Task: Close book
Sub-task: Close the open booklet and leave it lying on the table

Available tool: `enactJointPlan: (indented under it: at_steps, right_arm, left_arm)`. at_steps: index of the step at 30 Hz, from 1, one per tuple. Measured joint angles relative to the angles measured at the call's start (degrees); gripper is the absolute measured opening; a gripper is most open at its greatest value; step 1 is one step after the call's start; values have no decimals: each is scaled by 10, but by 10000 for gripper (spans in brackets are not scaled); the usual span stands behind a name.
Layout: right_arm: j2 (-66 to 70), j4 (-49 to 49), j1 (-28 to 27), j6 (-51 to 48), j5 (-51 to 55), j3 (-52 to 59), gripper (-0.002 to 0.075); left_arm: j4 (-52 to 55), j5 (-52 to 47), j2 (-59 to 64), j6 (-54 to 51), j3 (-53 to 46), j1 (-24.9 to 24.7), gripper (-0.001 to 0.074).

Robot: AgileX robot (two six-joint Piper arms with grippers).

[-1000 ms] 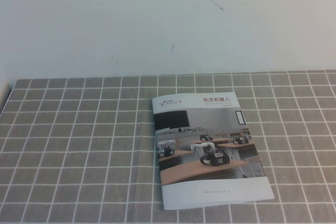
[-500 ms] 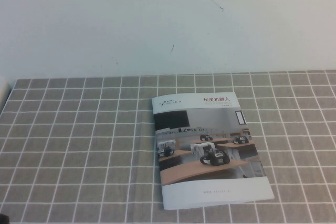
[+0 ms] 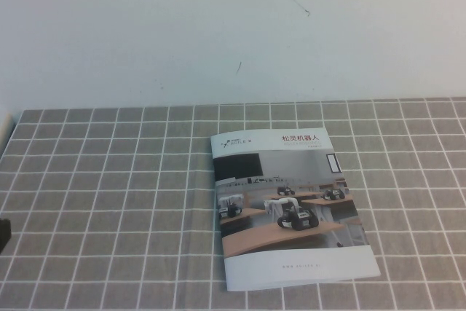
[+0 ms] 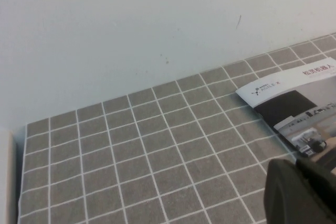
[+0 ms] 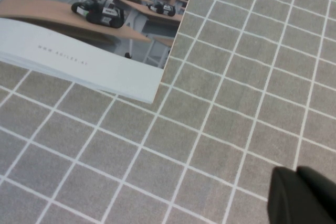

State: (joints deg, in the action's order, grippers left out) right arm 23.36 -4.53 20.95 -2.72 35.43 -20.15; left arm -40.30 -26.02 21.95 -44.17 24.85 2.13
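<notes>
The book (image 3: 291, 209) lies closed and flat on the grey checked cloth (image 3: 109, 180), front cover up, showing a photo of robots on desks and a white strip along its near edge. My left gripper (image 4: 295, 164) is shut and empty, hovering over the cloth to the left of the book (image 4: 294, 103); a dark bit of it (image 3: 4, 234) shows at the left edge of the high view. My right gripper (image 5: 295, 171) is shut and empty above the cloth, off the near right corner of the book (image 5: 89, 19).
A pale wall (image 3: 218, 27) rises behind the cloth's far edge. A cream-coloured object (image 4: 6, 177) stands at the cloth's left border.
A dark part of my left gripper has come up into the left edge of the high view. The book has not moved.
</notes>
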Motion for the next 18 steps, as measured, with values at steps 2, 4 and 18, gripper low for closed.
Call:
enactJointPlan:
  at_steps: [2, 4, 18]
  right_arm:
    - [0, 0, 0, 0, 0, 0, -3]
    - [0, 0, 0, 0, 0, 0, -3]
    - [0, 0, 0, 0, 0, 0, -3]
  left_arm:
    - [0, -9, -4, 0, -2, 0, -2]
    - [2, -10, -18, 0, -12, 0, -2]
    - [124, 57, -176, 17, -215, -20, -2]
